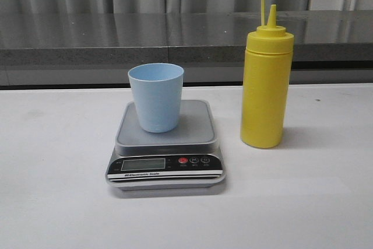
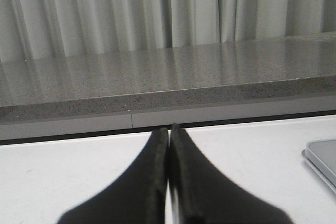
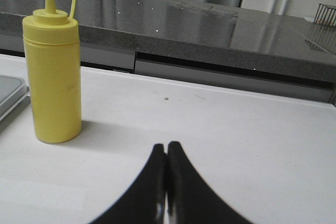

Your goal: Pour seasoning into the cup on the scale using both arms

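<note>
Left gripper (image 2: pixel 168 182) and right gripper (image 3: pixel 167 182) each hovered low over the white counter (image 1: pixel 58 202), jaws pressed together, holding nothing. The cup (image 1: pixel 155 97) stood upright on the scale (image 1: pixel 165 144); the seasoning (image 1: pixel 266 86) stood just beside the scale, on its right.

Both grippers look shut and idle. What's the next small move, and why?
Probably open the right gripper and ease it toward the tall yellow plastic squeeze bottle. That bottle stands upright and untouched on the white table, while the small pale blue plastic cup already sits on the silver-grey digital scale. The left gripper is also shut, holding nothing.
</note>
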Robot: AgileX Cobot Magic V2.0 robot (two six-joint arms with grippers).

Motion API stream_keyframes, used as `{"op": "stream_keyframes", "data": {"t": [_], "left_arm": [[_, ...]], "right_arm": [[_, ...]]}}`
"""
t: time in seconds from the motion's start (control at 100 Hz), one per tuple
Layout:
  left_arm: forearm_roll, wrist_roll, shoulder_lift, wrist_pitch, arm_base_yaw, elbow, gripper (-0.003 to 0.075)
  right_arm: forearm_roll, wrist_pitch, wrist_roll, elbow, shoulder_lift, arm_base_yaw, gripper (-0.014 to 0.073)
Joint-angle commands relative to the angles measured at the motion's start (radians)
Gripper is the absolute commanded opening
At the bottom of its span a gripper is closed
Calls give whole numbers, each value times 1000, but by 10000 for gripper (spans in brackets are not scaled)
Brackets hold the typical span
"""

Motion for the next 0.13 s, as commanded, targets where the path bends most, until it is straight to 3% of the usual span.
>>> {"op": "stream_keyframes", "data": {"t": [0.0,0.12], "left_arm": [[-8,-9,-34,-83,0,10,-18],[-8,-9,-34,-83,0,10,-18]], "right_arm": [[-3,-83,-8,1,-16,-6,-120],[-3,-83,-8,1,-16,-6,-120]]}}
